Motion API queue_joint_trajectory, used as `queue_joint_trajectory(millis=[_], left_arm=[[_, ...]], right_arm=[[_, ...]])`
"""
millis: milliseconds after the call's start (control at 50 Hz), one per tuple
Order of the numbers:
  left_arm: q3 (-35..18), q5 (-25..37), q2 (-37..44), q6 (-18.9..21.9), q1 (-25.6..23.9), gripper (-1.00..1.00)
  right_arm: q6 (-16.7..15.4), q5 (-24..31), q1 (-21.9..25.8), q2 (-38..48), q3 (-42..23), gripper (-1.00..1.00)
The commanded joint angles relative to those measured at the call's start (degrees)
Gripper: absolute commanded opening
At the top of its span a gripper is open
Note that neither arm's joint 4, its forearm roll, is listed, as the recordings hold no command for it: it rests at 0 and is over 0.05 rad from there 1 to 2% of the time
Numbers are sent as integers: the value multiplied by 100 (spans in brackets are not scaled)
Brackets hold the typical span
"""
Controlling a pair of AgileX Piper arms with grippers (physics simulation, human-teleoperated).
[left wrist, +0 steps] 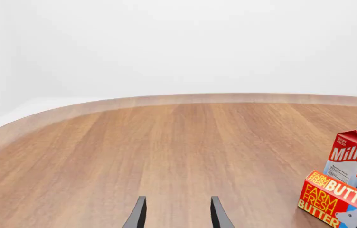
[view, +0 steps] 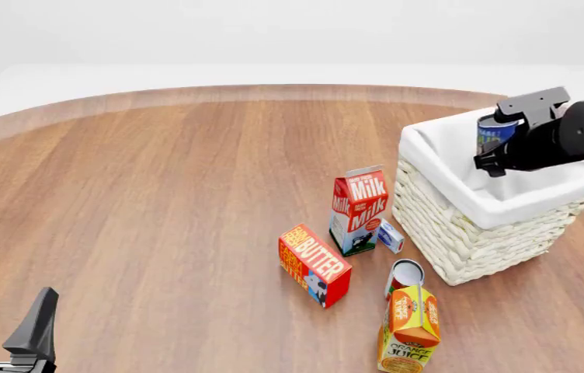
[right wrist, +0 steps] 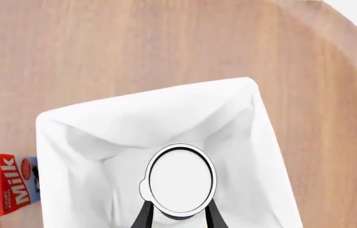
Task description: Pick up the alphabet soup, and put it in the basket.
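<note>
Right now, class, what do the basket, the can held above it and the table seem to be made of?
Basket: white woven wicker, ribbed weave outside, with a matte cloth liner that shows soft folds. Alphabet soup: probably metal with a printed label, going by its flat pale rimmed top. Table: wood or wood-look surface with streaked brown grain, low sheen.

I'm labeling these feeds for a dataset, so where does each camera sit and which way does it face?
Left wrist: behind the left gripper, low over the table, facing forward; two open fingertips show.
Front: fixed above the arms' side, looking forward and down; shows both grippers.
Right wrist: behind the right gripper, looking straight down into the basket; fingers hold the alphabet soup.
Shared: the milk carton appears in all three; basket and soup in front and right wrist.
</note>
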Motion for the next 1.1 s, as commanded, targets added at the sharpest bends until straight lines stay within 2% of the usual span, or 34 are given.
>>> queue_joint_trajectory(millis=[20, 480, 880, 900, 1100], left_arm=[[0, 0, 0, 0, 0, 100], [0, 0, 0, 0, 0, 100], [0, 0, 0, 0, 0, 100], [0, 0, 0, 0, 0, 100], [0, 0, 0, 0, 0, 100]], right_arm=[[110, -22, 87, 125, -5, -100], [-91, 2, -40, 300, 141, -100], [-68, 14, -46, 311, 134, -100], [-120, 12, -120, 326, 99, 100], [-35, 43, -103, 299, 58, 100]])
